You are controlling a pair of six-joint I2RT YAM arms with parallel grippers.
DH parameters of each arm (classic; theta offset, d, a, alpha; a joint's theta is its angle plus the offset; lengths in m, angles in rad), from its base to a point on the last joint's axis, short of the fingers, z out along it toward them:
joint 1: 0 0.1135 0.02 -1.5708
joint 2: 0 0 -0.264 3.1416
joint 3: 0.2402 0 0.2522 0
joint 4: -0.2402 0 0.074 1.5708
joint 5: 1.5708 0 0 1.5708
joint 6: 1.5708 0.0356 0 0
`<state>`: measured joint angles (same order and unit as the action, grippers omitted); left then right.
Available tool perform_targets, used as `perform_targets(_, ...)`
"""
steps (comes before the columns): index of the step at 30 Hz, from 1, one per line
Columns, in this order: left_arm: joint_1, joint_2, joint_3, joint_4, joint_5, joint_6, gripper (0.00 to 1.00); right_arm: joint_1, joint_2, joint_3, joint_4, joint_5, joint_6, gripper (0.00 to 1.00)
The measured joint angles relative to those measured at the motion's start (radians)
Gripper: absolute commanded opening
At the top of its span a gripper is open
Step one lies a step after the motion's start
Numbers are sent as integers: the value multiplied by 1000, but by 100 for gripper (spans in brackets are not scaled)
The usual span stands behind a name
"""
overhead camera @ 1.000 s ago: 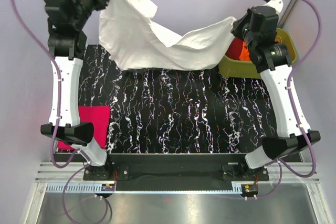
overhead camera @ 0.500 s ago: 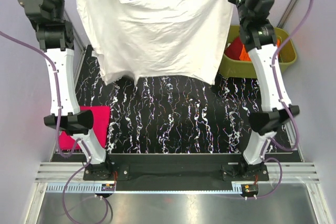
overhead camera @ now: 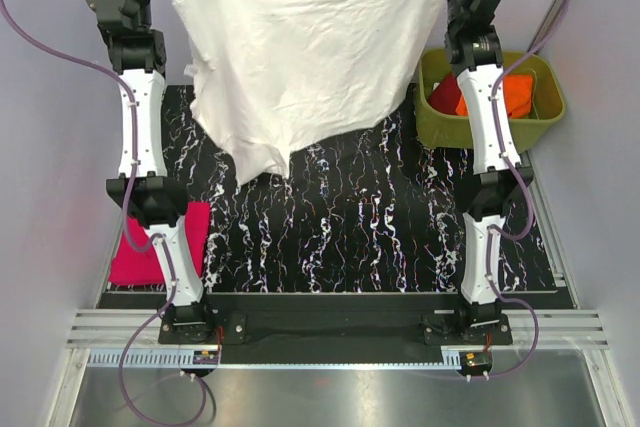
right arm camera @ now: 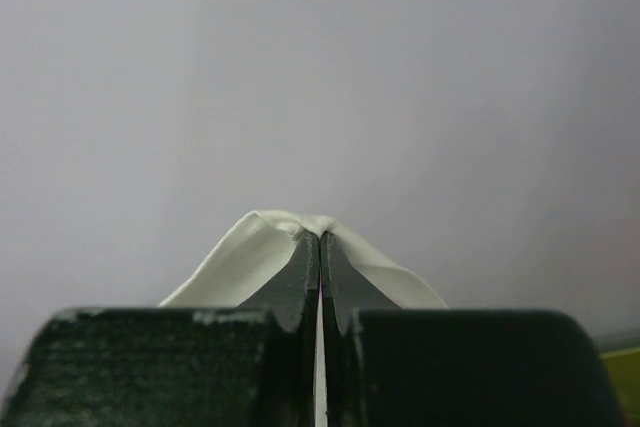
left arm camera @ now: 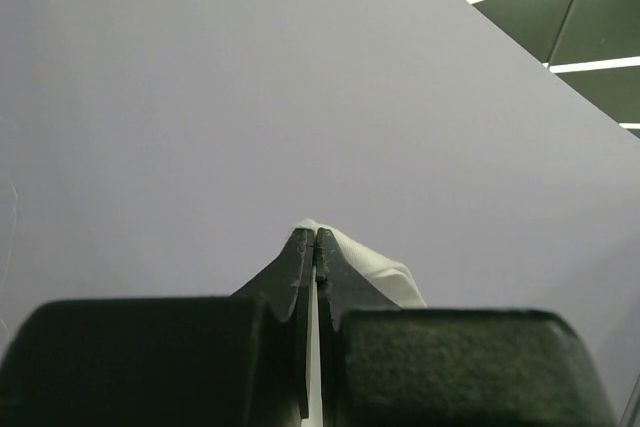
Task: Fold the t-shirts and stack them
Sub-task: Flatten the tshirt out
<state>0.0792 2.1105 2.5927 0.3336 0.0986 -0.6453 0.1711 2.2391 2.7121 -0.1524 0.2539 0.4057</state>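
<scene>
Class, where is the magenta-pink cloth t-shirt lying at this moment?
In the top view, the flat magenta-pink cloth t-shirt lies at the near-left corner of the black marbled table, partly hidden by the left arm.

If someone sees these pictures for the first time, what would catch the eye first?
The large white t-shirt dominates: it hangs spread wide over the far half of the black marbled table, its upper edge pinched by the left gripper and the right gripper, both shut on it. Next come the olive-green tub at the far right, holding orange cloth, and the magenta-pink t-shirt lying flat at the near left.
</scene>
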Motion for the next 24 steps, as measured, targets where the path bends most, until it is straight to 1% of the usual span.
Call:
perform_targets(6, 9, -6, 11, 88, -31, -34, 0, -19, -2, 17, 35, -1, 46, 0)
perform_targets(8, 25, -31, -18, 110, -16, -64, 0, -18, -14, -1, 38, -5, 50, 0)
perform_targets(10, 43, -76, -94, 130, 25, -96, 0, -16, -55, -84, 45, -12, 51, 0)
perform_targets(12, 57, -130, -199, 155, 81, -137, 0, -16, -126, -228, 43, -27, 56, 0)
perform_targets(15, 67, -275, -542, 256, 187, -215, 0, -16, -251, -507, 61, -58, 76, 0)
perform_targets(16, 67, -338, -695, 280, 213, -235, 0, -16, -290, -603, 60, -71, 86, 0)
perform_targets(17, 66, -393, -830, 285, 235, -242, 0, -16, -332, -700, 60, -84, 98, 0)
perform_targets(18, 65, -438, -930, 278, 248, -239, 0, -16, -368, -779, 52, -93, 109, 0)
perform_targets(20, 60, -558, -1158, 189, 264, -214, 0, -14, -438, -934, 43, -117, 129, 0)
perform_targets(21, 60, -619, -1240, 132, 262, -200, 0, -13, -478, -1006, 27, -127, 138, 0)
perform_targets(24, 59, -817, -1412, -37, 245, -159, 0, -12, -587, -1167, -32, -163, 169, 0)
